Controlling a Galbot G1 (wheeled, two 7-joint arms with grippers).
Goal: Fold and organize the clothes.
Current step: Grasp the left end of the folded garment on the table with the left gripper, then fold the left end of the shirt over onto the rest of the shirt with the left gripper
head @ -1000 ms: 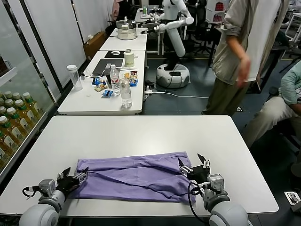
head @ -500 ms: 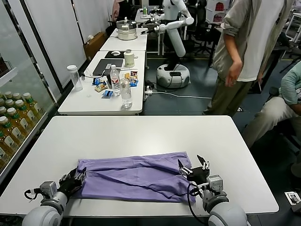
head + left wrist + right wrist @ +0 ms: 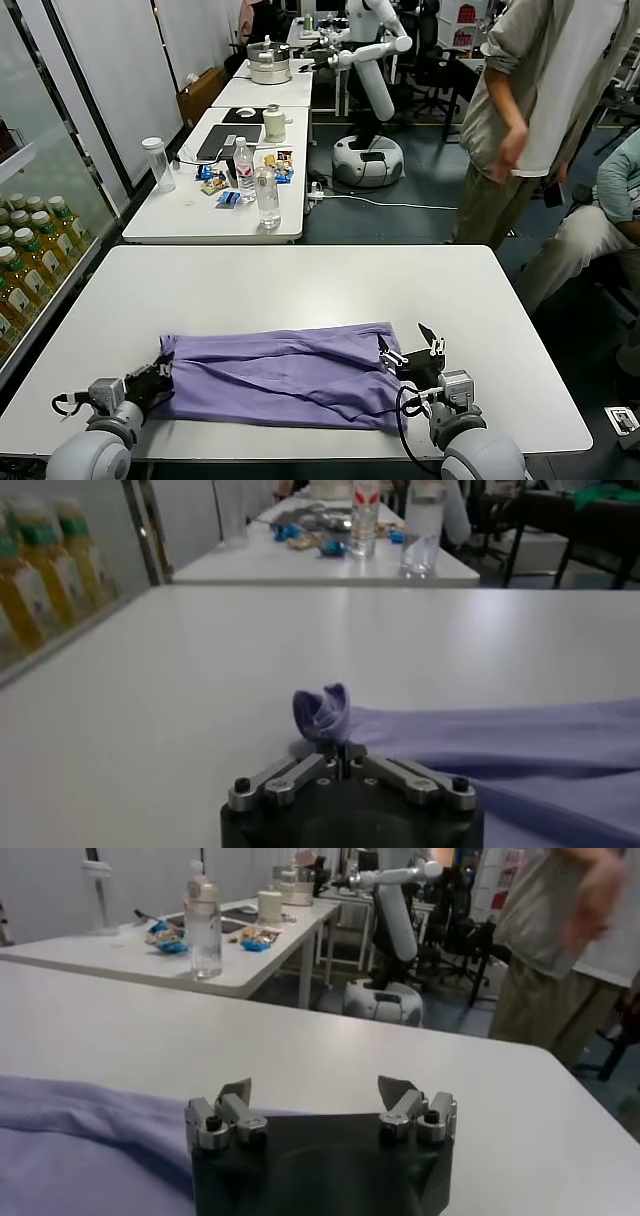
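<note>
Nearest the camera, at about seven o'clock in the head view, the left gripper (image 3: pixel 160 378) is pinched tight on the left edge of the lavender T-shirt (image 3: pixel 285 375). Its wrist view shows a small puckered tuft of purple fabric (image 3: pixel 322 713) standing up between the closed fingers. At about five o'clock the right gripper (image 3: pixel 411 352) rests at the shirt's right edge with its two fingertips (image 3: pixel 236 1093) spread wide apart, holding nothing; purple cloth lies under and beside it. The shirt is spread flat and wrinkled across the near half of the white table (image 3: pixel 300 280), running from eight o'clock to four o'clock. Farther off at eleven o'clock, a second table carries water bottles (image 3: pixel 244 168) and snack packets (image 3: pixel 214 180). At one o'clock a person (image 3: pixel 540 110) stands beside a white robot (image 3: pixel 368 100).
</note>
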